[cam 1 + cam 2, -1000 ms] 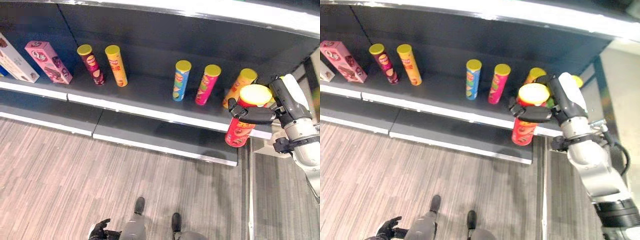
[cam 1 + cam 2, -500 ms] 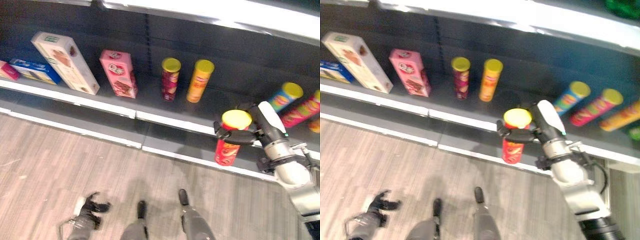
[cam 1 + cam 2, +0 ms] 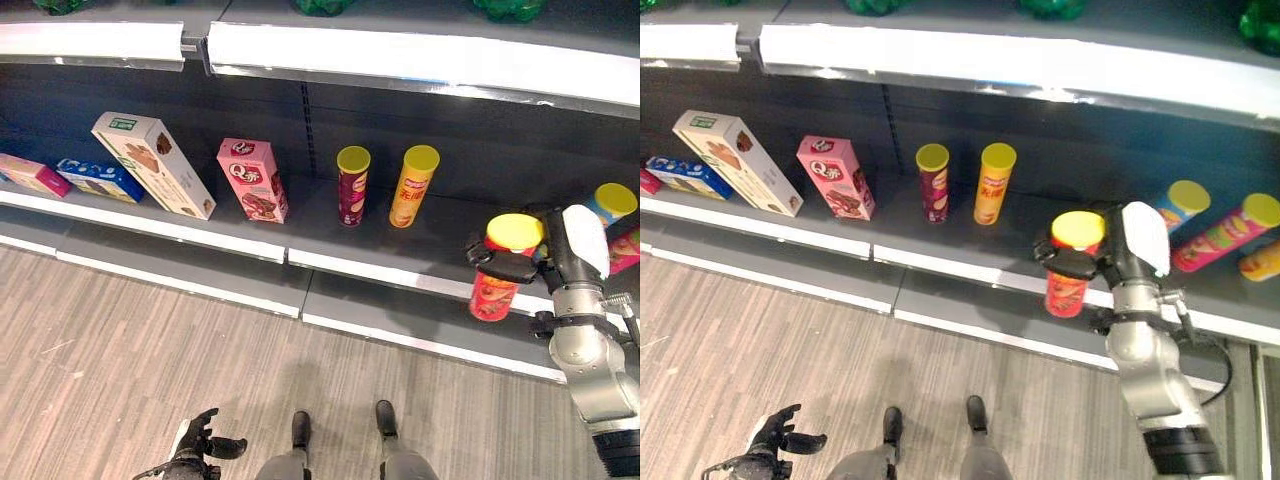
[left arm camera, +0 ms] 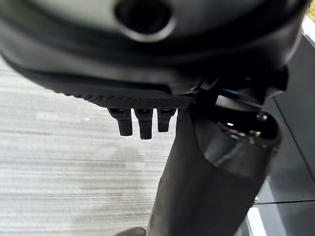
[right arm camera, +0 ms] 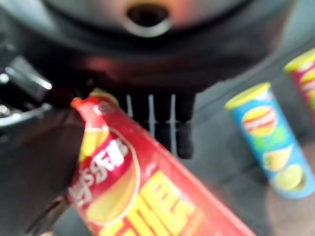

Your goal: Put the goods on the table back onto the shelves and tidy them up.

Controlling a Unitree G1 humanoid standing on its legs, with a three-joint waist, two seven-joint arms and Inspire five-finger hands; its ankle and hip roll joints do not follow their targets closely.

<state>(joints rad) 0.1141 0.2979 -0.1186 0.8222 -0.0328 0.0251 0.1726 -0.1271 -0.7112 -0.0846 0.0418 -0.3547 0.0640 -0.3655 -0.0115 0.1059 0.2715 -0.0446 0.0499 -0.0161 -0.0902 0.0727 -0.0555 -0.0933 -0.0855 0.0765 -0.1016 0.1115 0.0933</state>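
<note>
The robot's right hand [image 3: 530,262] is wrapped round a red can of crisps [image 3: 497,280], thumb across its front and fingers behind, just under the yellow lid. The can stands upright with its long axis vertical and only a slight lean, lid up, base down over the front edge of the dark shelf [image 3: 420,250]. In the right wrist view the red can [image 5: 142,196] runs slantwise past the curled fingers [image 5: 170,125].

Beyond the hand, farther back on the shelf, a blue can [image 3: 1180,205] stands with its yellow lid up, and just past that a pink can [image 3: 1230,232] stands upright; an orange can [image 3: 1262,262] shows at the view's edge. On the hand's thumb side, well apart along the same shelf, a maroon can [image 3: 351,186] and a yellow-orange can [image 3: 414,186] stand upright near each other. Farther that way come a pink box [image 3: 252,180], a tall cream box [image 3: 152,165] standing upright, a blue box [image 3: 98,180] lying flat and another pink box [image 3: 30,174].

The left hand [image 3: 200,445] hangs low over the wood-look floor [image 3: 120,350], fingers loosely spread and holding nothing.
</note>
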